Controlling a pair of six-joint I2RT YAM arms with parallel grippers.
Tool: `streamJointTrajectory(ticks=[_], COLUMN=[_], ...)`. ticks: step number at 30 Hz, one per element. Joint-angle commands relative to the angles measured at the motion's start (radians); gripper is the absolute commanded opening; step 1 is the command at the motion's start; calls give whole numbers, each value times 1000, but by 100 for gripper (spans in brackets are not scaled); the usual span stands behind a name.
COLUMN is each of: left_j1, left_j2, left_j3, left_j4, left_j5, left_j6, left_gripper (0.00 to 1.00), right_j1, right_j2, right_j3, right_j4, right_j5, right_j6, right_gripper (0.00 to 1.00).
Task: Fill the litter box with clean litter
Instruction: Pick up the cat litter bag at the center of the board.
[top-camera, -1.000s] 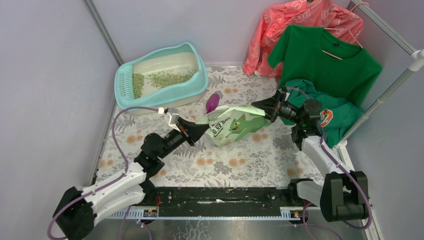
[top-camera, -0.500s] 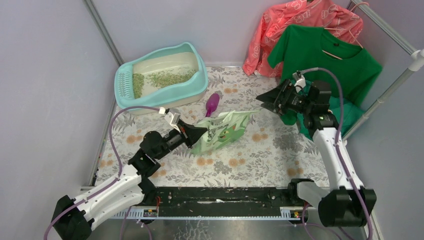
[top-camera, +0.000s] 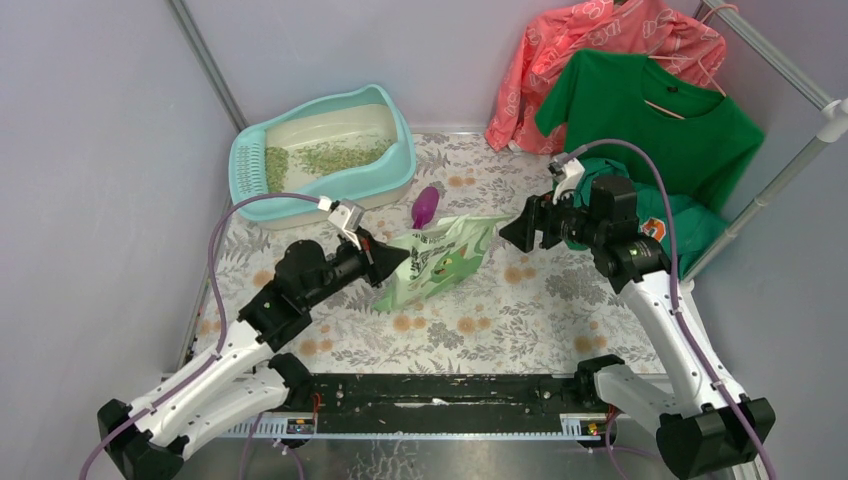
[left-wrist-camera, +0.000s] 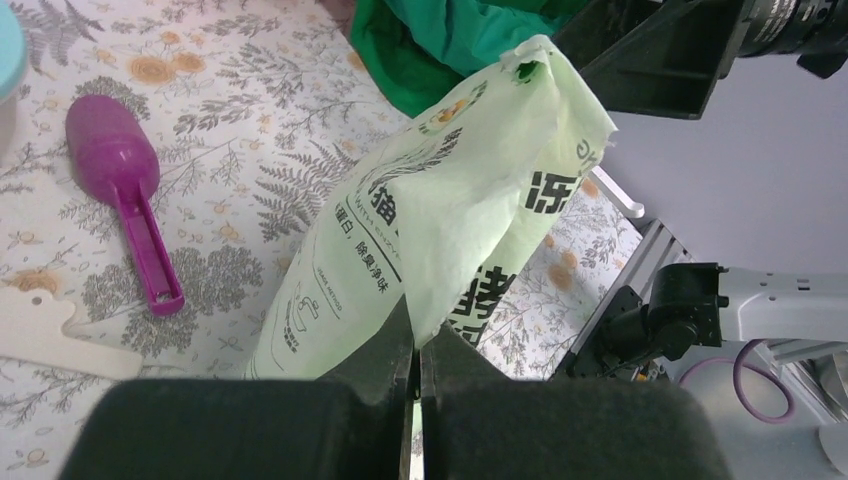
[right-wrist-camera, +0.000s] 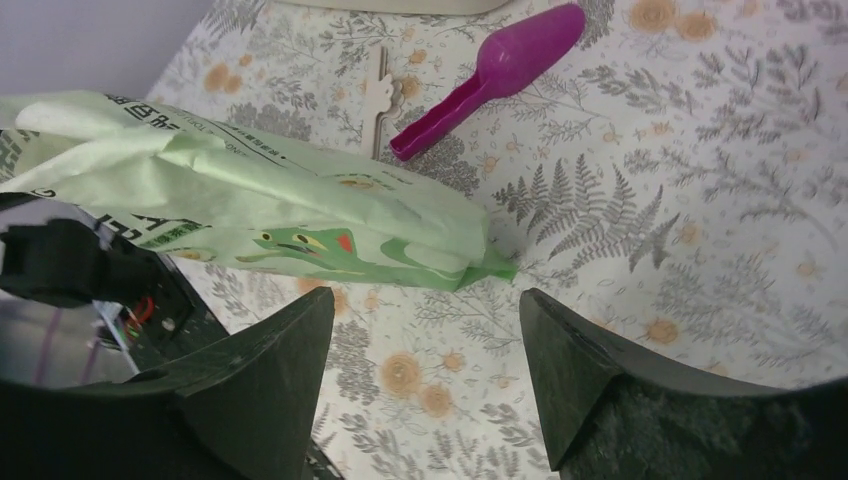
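The litter box (top-camera: 405, 152) sits at the back left, with clean litter (top-camera: 340, 155) spread over part of its cream basin. A light green printed bag (top-camera: 435, 260) hangs slanted over the floral mat in the middle. My left gripper (top-camera: 400, 262) is shut on its lower left edge. The left wrist view shows the jaws (left-wrist-camera: 417, 345) pinching a fold of the bag (left-wrist-camera: 430, 220). My right gripper (top-camera: 515, 232) stands open just right of the bag's top corner, touching nothing. In the right wrist view, the bag (right-wrist-camera: 260, 215) lies just beyond the spread fingertips (right-wrist-camera: 425, 310).
A purple scoop (top-camera: 426, 205) lies on the mat between the box and the bag. A flat cream tool (left-wrist-camera: 40, 320) lies near it. A green T-shirt (top-camera: 650, 120) and a coral garment (top-camera: 600, 50) hang on a rack (top-camera: 770, 190) at the back right.
My right gripper let go of the bag, opened and pulled away, then came back near its corner. The bag sagged and shifted left, now held by the left gripper alone.
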Motion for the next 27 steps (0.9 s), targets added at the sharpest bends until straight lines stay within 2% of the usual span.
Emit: streamJointTrajectory(ticks=[1,8,13,17,20,27], left_j1=[-1,-2,-2,-1,-1,-1], left_j2=[-50,-37,-24,-28,-24,-21], left_j3=[46,52,64,68,81,105], left_j4=[13,4,-1,-3,-22,-47], left_j5=[-18,-21,-20,-19,-23,-32], left_j6=[-14,-14,-9,-4,2,15], left_gripper=[4,4,4,4,4,4], right_j1=[43,171,310,331,334,334], right_j2=[17,88,145,178,198,287], right_j3=[90,142,161,160,169,235], right_j4=[57,18,-7,42,82,-7], right_j5=[-6,-49,78,119,208,146], right_j6=[-195,-331,-429,-473,-514,-597], right_gripper=[77,78,78,77,80,83])
